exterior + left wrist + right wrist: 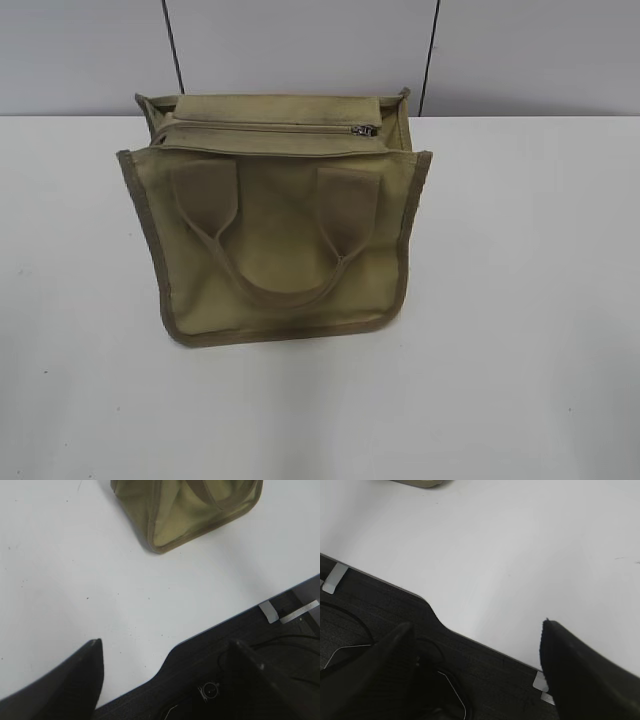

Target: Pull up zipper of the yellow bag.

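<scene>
Up near the top middle of the exterior view sits your yellow bag [275, 235], tipped with its front face and handles toward the camera, and the zipper [270, 128] runs as a thin line left to right across the top panel. The little silvery pull tab [362, 130] is at the right end of that line, so I'd guess the run you want goes from the right side of the frame toward the left.

Neither arm shows up in the exterior view, so both are hanging back off the near edge. Your left gripper [165, 680] has its fingers spread wide with nothing between them, out over the table edge, and a bottom corner of the bag sits at the top of the left wrist frame, well apart from the fingers. Your right gripper [477, 670] is spread wide too, empty, and only a sliver of the bag peeks in at the upper left of its frame.

Since the tab is on the right side, the right arm looks like the natural pick for it, with the left free to steady the bag.

Surface is a plain white table [520, 300], grey panelled wall [300, 50] right behind the bag, so you don't have much room past the far side.
</scene>
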You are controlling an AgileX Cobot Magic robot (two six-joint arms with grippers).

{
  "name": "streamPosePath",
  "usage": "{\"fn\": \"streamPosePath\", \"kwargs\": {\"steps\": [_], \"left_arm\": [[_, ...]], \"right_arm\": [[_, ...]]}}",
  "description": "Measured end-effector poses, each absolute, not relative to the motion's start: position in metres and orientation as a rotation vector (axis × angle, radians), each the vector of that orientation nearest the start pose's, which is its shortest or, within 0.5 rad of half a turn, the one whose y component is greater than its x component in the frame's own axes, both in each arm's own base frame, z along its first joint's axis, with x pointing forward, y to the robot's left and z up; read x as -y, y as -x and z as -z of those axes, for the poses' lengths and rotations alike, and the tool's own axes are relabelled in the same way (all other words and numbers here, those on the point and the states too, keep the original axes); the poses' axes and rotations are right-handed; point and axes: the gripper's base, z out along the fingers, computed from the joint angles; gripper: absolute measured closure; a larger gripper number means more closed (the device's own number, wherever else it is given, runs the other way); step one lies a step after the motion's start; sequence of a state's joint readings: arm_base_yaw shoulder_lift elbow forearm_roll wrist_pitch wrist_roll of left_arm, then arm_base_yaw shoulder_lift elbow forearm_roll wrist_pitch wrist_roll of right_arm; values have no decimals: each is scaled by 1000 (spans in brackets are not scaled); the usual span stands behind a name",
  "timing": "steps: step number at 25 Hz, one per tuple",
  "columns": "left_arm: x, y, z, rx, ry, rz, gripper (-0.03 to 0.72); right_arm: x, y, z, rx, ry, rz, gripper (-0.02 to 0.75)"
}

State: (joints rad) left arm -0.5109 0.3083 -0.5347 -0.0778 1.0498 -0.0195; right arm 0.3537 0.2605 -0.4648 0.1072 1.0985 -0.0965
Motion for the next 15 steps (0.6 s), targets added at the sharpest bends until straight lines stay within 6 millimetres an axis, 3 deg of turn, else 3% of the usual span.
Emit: {"fn": "streamPosePath", "kwargs": {"steps": [9,15], "left_arm": [[26,-33,-283,-2262,-555,364,125],[17,-30,-285,-2237,-347,284,163]], "right_arm": [[-20,-29,-261,-2329,515,-259,153],[-13,-28,-262,-2326,291,-172,153]]}}
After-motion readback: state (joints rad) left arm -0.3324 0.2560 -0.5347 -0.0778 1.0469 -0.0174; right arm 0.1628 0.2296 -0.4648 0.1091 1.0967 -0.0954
